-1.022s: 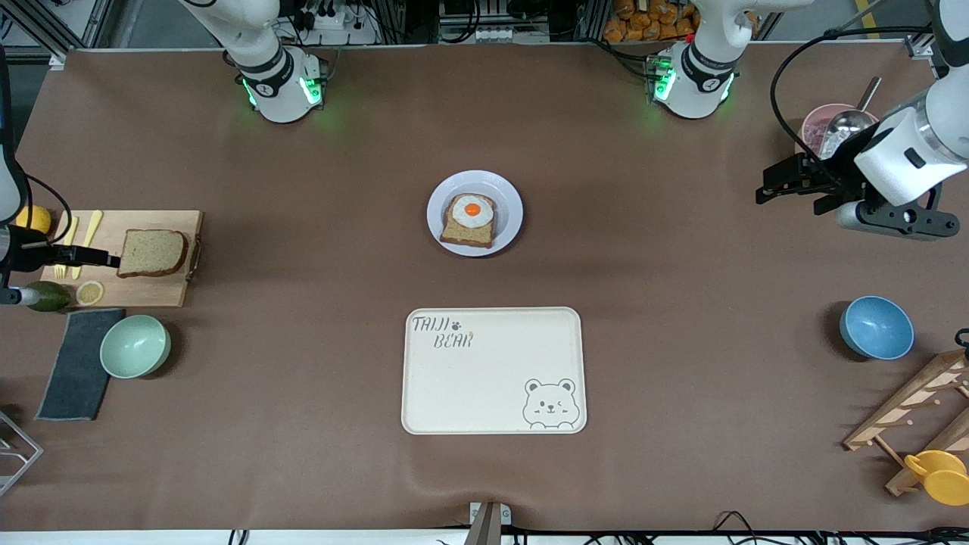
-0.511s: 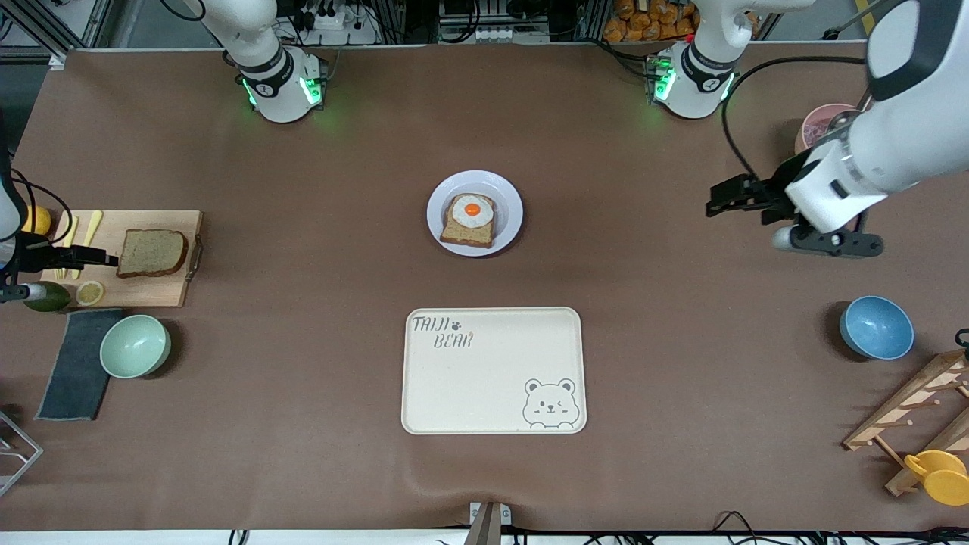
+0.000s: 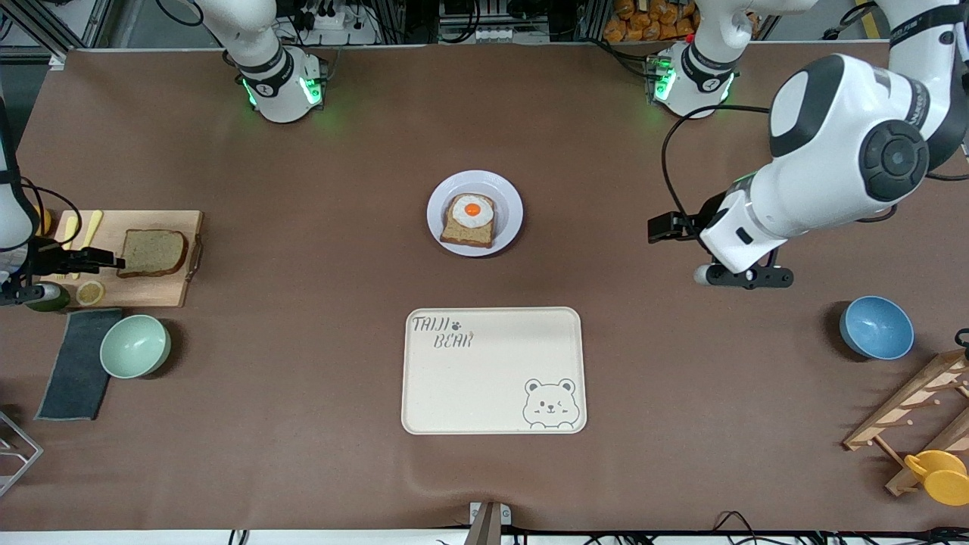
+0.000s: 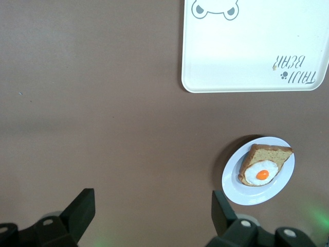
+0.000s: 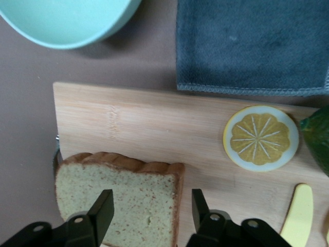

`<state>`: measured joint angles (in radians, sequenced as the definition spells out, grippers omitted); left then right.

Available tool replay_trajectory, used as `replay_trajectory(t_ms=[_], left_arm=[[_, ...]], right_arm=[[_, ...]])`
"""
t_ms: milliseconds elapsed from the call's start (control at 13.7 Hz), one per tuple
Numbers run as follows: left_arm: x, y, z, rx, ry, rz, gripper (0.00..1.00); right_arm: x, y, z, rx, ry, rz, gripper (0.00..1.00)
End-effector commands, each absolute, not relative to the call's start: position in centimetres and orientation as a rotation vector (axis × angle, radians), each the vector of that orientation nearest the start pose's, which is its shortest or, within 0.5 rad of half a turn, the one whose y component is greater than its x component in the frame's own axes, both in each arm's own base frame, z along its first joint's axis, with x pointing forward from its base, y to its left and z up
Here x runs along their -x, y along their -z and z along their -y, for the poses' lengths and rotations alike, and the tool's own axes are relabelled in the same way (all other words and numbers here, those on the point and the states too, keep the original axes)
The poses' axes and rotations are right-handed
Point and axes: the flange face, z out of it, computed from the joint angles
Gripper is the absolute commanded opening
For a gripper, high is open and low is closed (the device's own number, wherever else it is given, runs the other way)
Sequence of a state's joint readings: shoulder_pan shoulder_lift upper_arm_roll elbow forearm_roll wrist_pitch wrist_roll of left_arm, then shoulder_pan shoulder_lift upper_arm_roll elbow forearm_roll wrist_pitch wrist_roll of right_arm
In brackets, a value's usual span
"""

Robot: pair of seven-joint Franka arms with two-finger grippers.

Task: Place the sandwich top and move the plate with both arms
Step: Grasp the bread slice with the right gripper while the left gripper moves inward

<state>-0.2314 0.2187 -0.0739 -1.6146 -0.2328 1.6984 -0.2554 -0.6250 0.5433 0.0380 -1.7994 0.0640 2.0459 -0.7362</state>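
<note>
The sandwich top [image 3: 151, 252], a plain brown bread slice, lies on a wooden cutting board [image 3: 163, 291] at the right arm's end of the table. My right gripper [image 3: 110, 262] is open just above it. In the right wrist view its fingers [image 5: 103, 208] straddle one crust edge of the slice [image 5: 123, 195]. The lavender-white plate [image 3: 509, 198] sits mid-table and bears an egg-topped bread slice [image 3: 469, 219]. My left gripper [image 3: 657, 228] is open and empty over bare table, toward the left arm's end from the plate. The left wrist view shows the plate [image 4: 232, 184] beside one finger.
The cream bear-printed tray [image 3: 493, 370] lies nearer the front camera than the plate. A mint bowl [image 3: 135, 346] and a grey cloth [image 3: 76, 363] lie beside the board, a lemon slice [image 3: 89, 292] and yellow utensils [image 3: 83, 231] on it. A blue bowl [image 3: 876, 327] and a wooden rack [image 3: 908, 409] stand at the left arm's end.
My left arm has swung from the end of the table toward the plate, and its gripper has come nearer. My right gripper has come down toward the bread slice.
</note>
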Motion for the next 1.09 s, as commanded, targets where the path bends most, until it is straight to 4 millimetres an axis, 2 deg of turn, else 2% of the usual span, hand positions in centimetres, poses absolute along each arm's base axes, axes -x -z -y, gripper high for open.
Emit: replay_trajectory(t_ms=[0,219,292,365,438,657,803,1022], left_arm=[[-58.1,-49.1,20.1,3.322,-0.314,0.026,1.00],[-58.3,-49.5,19.1,3.314,-0.296,0.046,1.00],[-58.3,-49.7,19.3,3.317,-0.284,0.040,1.00],[-58.3,-49.5,19.7,3.314,-0.289,0.028,1.00],[-58.2,-49.5,19.8,3.313,-0.292,0.025,1.00],[-58.4,-50.0,19.2,3.322,-0.278,0.040,1.00],[-58.2,-50.0,19.9,3.320,-0.277,0.022,1.00],[-58.2,-50.0,19.9,3.321,-0.276,0.022,1.00]], right_arm=[[-50.9,-21.2,35.7,2.857,-0.258,0.166,0.68],[-50.8,-20.8,35.9,2.851,-0.254,0.174,0.68],[-50.6,-20.3,36.0,2.843,-0.261,0.168,0.65],[-50.1,-19.9,36.4,2.836,-0.265,0.158,0.56],[-50.1,-19.9,36.4,2.835,-0.263,0.163,0.50],[-49.7,-18.9,36.6,2.816,-0.262,0.146,0.42],[-49.6,-18.8,36.6,2.812,-0.258,0.140,0.34],[-49.0,-18.5,37.0,2.783,-0.228,0.079,0.15]])
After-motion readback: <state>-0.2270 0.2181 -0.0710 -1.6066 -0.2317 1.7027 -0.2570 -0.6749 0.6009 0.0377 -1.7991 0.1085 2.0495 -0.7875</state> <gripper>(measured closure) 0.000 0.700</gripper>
